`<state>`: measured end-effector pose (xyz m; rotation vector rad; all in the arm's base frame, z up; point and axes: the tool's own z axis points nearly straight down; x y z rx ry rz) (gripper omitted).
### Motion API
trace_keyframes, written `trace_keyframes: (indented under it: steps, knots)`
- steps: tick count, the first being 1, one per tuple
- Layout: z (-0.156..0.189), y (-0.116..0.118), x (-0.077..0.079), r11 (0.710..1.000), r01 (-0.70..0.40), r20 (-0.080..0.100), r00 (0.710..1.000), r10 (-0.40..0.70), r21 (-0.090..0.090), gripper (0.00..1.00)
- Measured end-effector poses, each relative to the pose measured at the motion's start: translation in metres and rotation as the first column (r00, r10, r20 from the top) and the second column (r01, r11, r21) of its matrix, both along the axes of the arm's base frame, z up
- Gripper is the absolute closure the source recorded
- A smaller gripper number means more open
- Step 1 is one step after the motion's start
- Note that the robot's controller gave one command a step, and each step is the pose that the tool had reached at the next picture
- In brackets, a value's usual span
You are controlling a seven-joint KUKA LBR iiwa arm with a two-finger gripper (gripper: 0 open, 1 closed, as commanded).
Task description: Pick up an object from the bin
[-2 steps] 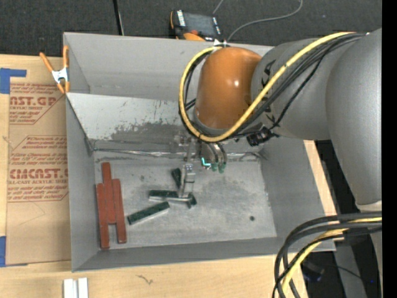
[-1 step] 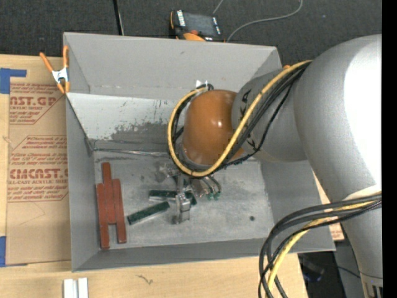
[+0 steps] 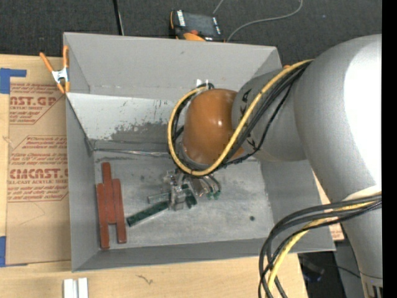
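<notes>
Green strip (image 3: 147, 214) seemingly touches the end effector (image 3: 183, 193), whose opening I cannot tell.

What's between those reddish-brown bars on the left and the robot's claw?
In the camera view, a slim green stick lies there, slanted, on the bin floor.

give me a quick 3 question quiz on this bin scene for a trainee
1. True or false: the red-brown sticks lie on the view's left side of the bin.
2. Which lies nearest the end effector? A) the red-brown sticks B) the dark green strip
3. Fill in: the arm reaches in from the view's ___.
Key: 1 true; 2 B; 3 right.
</notes>
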<state>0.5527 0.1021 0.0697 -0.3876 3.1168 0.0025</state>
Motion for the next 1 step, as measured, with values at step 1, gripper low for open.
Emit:
trace_keyframes:
  steps: [1]
  knots:
    - [0.1507, -0.0320, -0.0258, 0.877, -0.481, 0.006, 0.877, 0.481, -0.004, 1.00]
